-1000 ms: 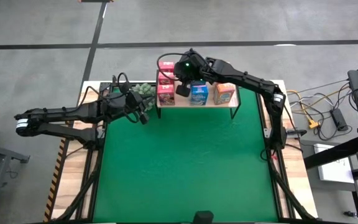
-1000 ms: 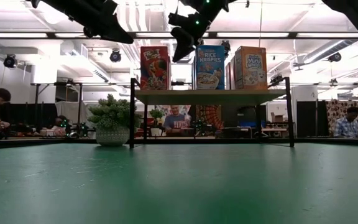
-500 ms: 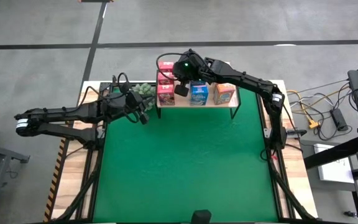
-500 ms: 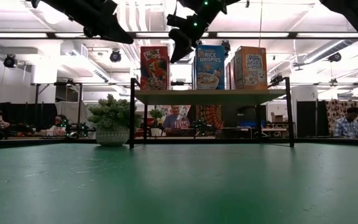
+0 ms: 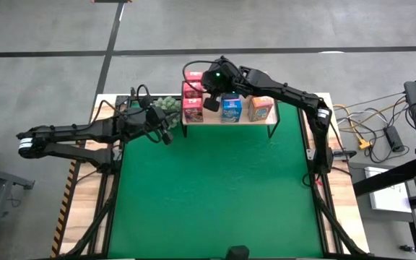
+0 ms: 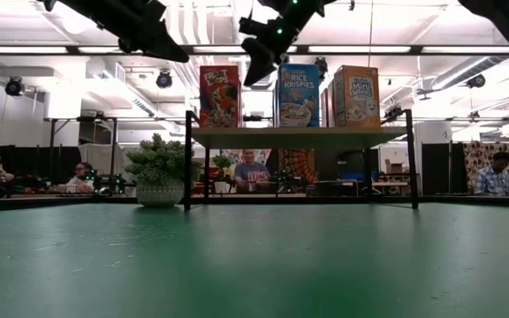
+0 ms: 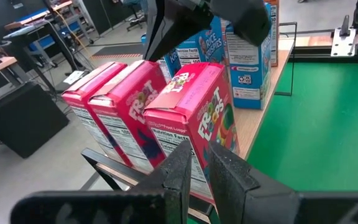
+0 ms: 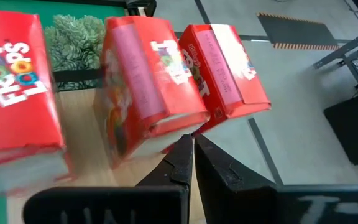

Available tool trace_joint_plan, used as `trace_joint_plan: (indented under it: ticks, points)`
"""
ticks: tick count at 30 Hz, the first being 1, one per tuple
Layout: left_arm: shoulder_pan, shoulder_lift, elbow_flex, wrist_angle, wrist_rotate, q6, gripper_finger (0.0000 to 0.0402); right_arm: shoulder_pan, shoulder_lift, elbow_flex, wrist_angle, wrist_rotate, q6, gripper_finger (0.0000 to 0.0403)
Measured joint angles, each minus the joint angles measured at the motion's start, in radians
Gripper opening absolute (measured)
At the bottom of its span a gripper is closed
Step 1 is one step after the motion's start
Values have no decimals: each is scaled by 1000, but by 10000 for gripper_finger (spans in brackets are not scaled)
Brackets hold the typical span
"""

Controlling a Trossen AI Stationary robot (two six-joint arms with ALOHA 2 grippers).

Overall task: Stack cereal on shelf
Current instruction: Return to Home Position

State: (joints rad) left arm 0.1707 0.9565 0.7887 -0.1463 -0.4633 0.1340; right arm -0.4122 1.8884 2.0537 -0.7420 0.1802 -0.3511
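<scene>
Right gripper: low over the shelf, between the red boxes and the blue box. Jaws pressed together, nothing in them.

Left gripper: off the shelf's left end, beside the plant. Jaws likewise closed and empty.

Cereal stands in rows on the shelf: red left, blue middle, orange right.

Going home: I'd lift my right arm straight up first, clear of the box tops, then draw back toward its base on the right. A sideways swing while low could knock the red row askew. My left arm should retreat leftward, minding the plant.
</scene>
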Motion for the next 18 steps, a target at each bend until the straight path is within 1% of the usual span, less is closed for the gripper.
trace_joint_plan:
  ticks: [6,10,14,16,18]
  points:
    - [-2,-27,0,-49,3,7,37,18,-47,-4,-56,-6,12,9]
    - [-25,-75,-25,-57,5,7,37,48,-91,-48,-61,-63,14,9]
    - [-58,-149,-62,-60,51,5,37,87,-165,-161,-12,-80,19,9]
    - [-75,-192,-85,-60,83,-4,37,108,-217,-243,34,-81,26,9]
    - [-92,-234,-110,-60,90,-27,37,131,-273,-332,83,-80,35,9]
